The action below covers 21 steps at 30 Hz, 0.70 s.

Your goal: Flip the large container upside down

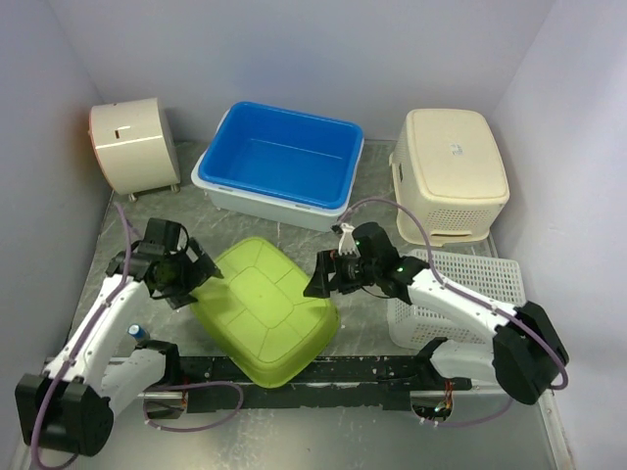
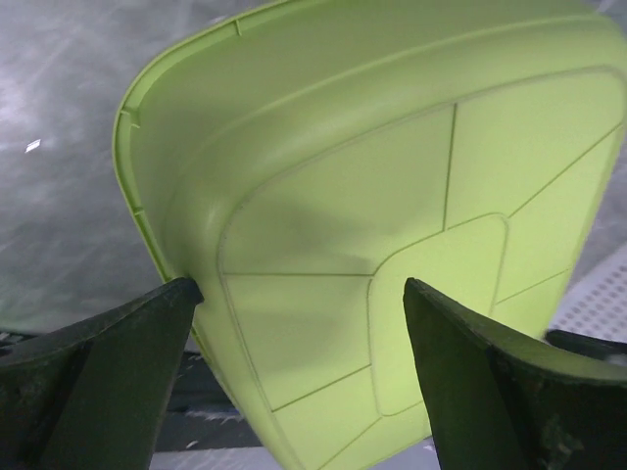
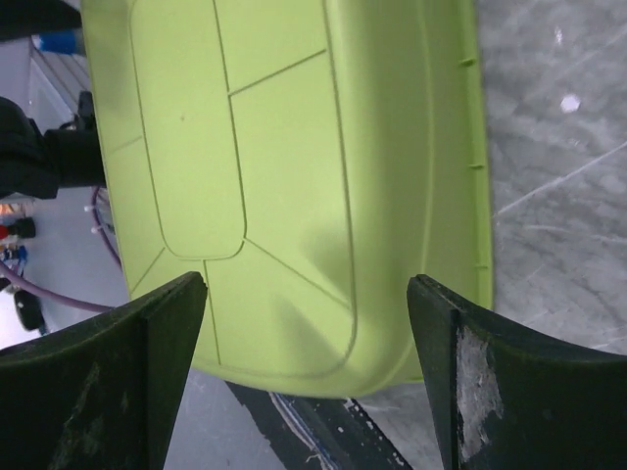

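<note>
The green container (image 1: 265,308) lies bottom-up in the middle of the worktop (image 1: 323,441), close to its near edge, with its ribbed base facing the ceiling. Its near end reaches over the black rail (image 1: 372,370), so it may not sit quite flat.

The left gripper (image 1: 194,282) stands at the container's left side and the right gripper (image 1: 315,279) at its right. Both have their jaws wide and hold nothing; in each wrist view the base shows between the fingers, beyond them rather than clamped.

The flip itself looks done, so the step in hand is the let-go and check. The next move calls for drawing both arms straight away from the container's sides without nudging it, then confirming that it rests steady.
</note>
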Each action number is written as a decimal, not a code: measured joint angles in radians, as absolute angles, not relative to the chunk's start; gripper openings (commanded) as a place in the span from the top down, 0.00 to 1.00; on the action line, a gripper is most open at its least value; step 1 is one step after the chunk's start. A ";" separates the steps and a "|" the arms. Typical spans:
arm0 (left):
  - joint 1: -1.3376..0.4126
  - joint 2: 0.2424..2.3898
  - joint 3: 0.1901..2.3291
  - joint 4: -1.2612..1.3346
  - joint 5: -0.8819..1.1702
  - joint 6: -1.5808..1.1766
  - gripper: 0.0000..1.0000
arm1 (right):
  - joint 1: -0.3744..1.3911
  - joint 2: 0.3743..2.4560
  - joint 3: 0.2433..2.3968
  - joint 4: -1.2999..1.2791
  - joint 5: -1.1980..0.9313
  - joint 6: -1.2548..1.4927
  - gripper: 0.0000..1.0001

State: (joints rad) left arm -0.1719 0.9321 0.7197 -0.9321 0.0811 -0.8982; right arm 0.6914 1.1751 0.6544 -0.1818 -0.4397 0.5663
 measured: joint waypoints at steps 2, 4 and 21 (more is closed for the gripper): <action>-0.172 0.984 0.732 -0.854 0.121 -0.894 0.01 | 0.686 1.217 0.654 -0.182 -0.465 0.575 0.15; -0.171 1.044 0.752 -0.802 0.136 -0.881 0.01 | 0.681 1.247 0.646 -0.175 -0.474 0.580 0.16; -0.145 1.371 0.977 -0.556 0.214 -0.754 0.01 | 0.834 1.460 0.674 -0.032 -0.612 0.733 0.15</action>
State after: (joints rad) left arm -0.1448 1.3712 0.9771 -0.5564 0.2138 -0.7544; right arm 0.8345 1.4601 0.6739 -0.0322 -0.6121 0.7330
